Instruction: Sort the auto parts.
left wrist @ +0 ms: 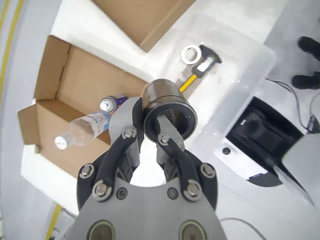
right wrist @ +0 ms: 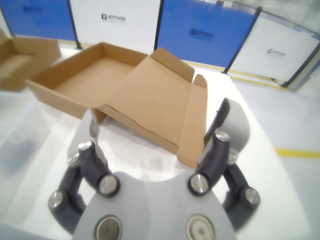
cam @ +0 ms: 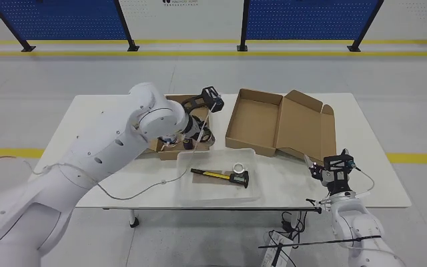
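Observation:
My left gripper [left wrist: 149,116] is shut on a dark metal cylindrical bushing [left wrist: 165,101], one finger inside its bore and the other against its outer wall. It hangs over the near edge of the left cardboard box [left wrist: 62,76], which holds a water bottle [left wrist: 85,128] and a spray can [left wrist: 109,104]. In the top view the left gripper [cam: 201,132] is over that box [cam: 175,152]. A clear plastic tray [cam: 193,190] holds a yellow-and-black caliper [cam: 220,177] and a white ring [cam: 237,167]. My right gripper [right wrist: 157,116] stands open and empty over the table at the right.
An open, empty cardboard box [cam: 253,123] with its lid [cam: 303,130] folded out lies at the table's middle right, just ahead of the right gripper [cam: 326,159]. Blue and white barrier panels [right wrist: 120,16] stand behind the table.

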Controlling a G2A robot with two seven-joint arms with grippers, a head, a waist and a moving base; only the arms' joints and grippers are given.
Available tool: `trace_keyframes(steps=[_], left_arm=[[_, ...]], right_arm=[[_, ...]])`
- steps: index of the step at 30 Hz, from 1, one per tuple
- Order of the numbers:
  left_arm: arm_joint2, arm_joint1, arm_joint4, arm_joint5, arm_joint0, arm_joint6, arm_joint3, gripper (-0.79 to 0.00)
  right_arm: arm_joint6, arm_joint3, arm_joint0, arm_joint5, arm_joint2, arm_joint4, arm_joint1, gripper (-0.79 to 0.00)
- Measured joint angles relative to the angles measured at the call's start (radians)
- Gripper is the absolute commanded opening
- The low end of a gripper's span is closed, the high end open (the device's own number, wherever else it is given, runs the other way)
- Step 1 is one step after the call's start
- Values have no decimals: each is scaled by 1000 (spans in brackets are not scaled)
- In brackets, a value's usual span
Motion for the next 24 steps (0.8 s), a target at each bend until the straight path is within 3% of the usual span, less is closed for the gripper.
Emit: trace_keyframes(steps=[16, 24], left_arm=[[145, -131, 134, 128, -60, 93, 255, -785], [149, -136, 131, 128, -57, 95, 267, -785]], right_arm=[[0, 0, 0, 0, 0, 0, 0, 0], [0, 0, 0, 0, 0, 0, 0, 0]])
